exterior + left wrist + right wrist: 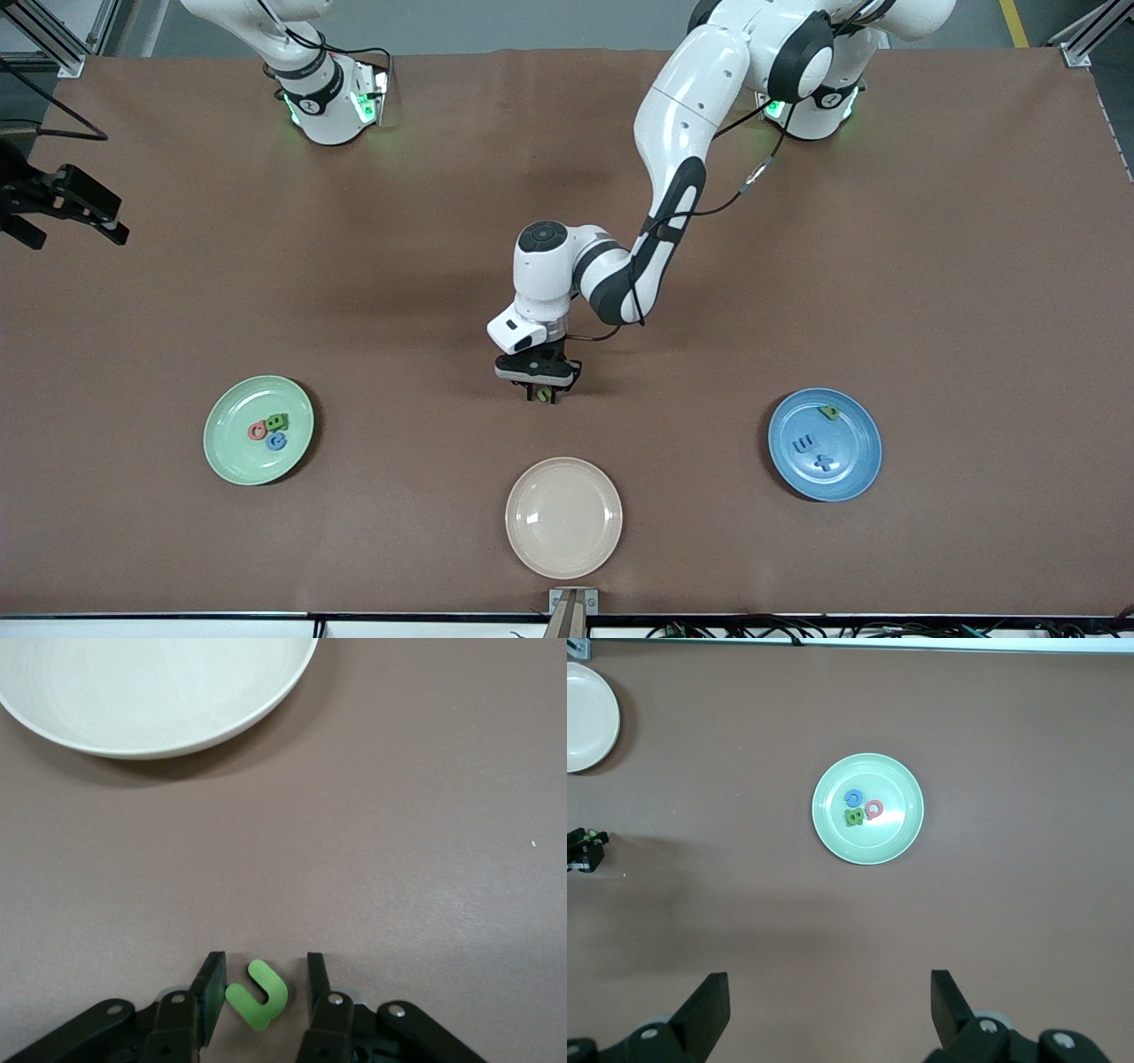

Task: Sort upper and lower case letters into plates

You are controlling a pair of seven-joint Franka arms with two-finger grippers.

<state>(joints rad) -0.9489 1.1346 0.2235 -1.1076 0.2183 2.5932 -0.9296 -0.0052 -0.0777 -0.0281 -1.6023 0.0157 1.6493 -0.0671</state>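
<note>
A small green letter (542, 395) (257, 994) lies on the brown table, farther from the front camera than the cream plate. My left gripper (541, 393) (264, 967) is down around it, open: one finger touches the letter, the other stands a little off. The mint green plate (221, 461) (895, 828), toward the right arm's end, holds a red (258, 431), a green (279, 422) and a blue letter (276, 440). The speckled blue plate (850, 470), toward the left arm's end, holds a green letter (830, 411) and two blue ones (803, 443). My right gripper (113, 221) (830, 992) hangs wide open and empty, high over the right arm's end of the table.
A cream-beige plate (563, 517) (151, 691) (585, 718) sits with nothing in it near the table's front edge, between the two other plates and just nearer the front camera than the left gripper. The left arm's elbow (611, 275) reaches over the table's middle.
</note>
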